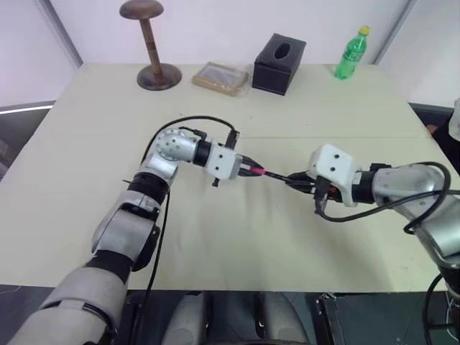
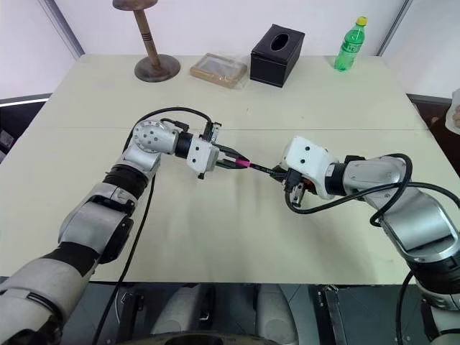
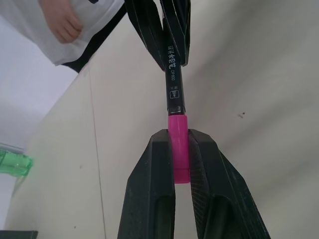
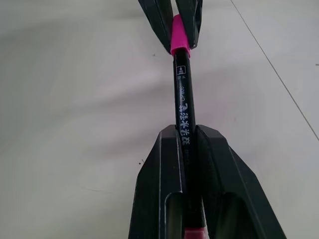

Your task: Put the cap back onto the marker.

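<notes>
Above the middle of the table, my left gripper (image 1: 250,169) is shut on the bright pink cap (image 3: 178,144). My right gripper (image 1: 293,180) faces it and is shut on the slim black marker (image 4: 183,107), which has white print on its barrel. The cap (image 4: 179,35) sits over the marker's end, so cap and marker form one straight line between the two grippers. The marker (image 3: 173,84) runs from the cap into the right fingers (image 3: 149,30). In the head views the cap (image 2: 244,164) shows as a small pink spot between the arms.
Along the table's far edge stand a wooden hat stand (image 1: 149,44), a flat framed tray (image 1: 220,77), a black tissue box (image 1: 279,64) and a green bottle (image 1: 352,52). A person's hand and white sleeve (image 3: 65,25) show beyond the table.
</notes>
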Tool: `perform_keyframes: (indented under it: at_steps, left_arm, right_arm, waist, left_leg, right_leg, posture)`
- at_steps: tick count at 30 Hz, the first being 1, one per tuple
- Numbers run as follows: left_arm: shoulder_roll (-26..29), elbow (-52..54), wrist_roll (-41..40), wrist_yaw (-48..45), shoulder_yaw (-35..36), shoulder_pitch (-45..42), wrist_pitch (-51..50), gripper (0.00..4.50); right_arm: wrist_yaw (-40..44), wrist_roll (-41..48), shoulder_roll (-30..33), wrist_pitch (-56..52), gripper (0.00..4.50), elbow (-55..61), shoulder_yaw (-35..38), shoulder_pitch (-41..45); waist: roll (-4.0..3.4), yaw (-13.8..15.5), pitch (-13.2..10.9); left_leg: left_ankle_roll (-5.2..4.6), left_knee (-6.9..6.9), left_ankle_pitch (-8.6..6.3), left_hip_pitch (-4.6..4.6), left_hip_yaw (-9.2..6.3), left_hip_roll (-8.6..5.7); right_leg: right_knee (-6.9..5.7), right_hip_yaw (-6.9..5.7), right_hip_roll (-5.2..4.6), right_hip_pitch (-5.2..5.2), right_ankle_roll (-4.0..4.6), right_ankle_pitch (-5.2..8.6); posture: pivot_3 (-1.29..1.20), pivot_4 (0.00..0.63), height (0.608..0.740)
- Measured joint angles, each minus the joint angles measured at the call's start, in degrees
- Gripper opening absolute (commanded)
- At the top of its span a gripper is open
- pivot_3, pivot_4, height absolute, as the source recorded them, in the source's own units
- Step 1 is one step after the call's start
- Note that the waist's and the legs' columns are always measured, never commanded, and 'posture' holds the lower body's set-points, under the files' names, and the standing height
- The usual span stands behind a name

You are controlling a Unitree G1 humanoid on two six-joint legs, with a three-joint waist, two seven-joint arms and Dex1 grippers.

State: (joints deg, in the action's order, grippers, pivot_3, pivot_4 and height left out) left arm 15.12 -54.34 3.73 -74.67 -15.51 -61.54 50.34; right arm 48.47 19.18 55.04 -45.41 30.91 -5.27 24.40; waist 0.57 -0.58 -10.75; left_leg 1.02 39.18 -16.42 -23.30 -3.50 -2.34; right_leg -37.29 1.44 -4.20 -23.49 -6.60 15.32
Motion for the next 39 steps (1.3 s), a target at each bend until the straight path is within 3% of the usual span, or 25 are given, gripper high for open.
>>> perform_keyframes:
  at_steps: [21,39]
  left_arm:
    - [-0.28,-6.77,4.45,10.68,-1.56,-0.01,8.0,0.0]
    - [-0.81,-8.16,-0.58,0.55,-0.21,-0.01,3.23,0.0]
  right_arm:
    - [-0.58,-2.34,-2.16,-4.44,0.05,-0.23,-1.79,1.97]
    - [0.4,-6.07,-2.51,-4.63,0.05,0.58,-6.81,4.11]
  waist:
    - [0.0,0.0,0.0]
    - [0.0,-0.03,0.0]
  left_leg:
    - [0.0,0.0,0.0,-0.01,0.0,-0.01]
    - [0.0,0.0,0.0,-0.02,0.0,-0.01]
  right_leg:
    - [-0.01,0.0,0.0,-0.02,0.0,0.0]
    - [0.0,-0.01,0.0,-0.02,0.0,0.0]
  posture:
    - [0.0,0.15,0.74]
    - [0.0,0.15,0.74]
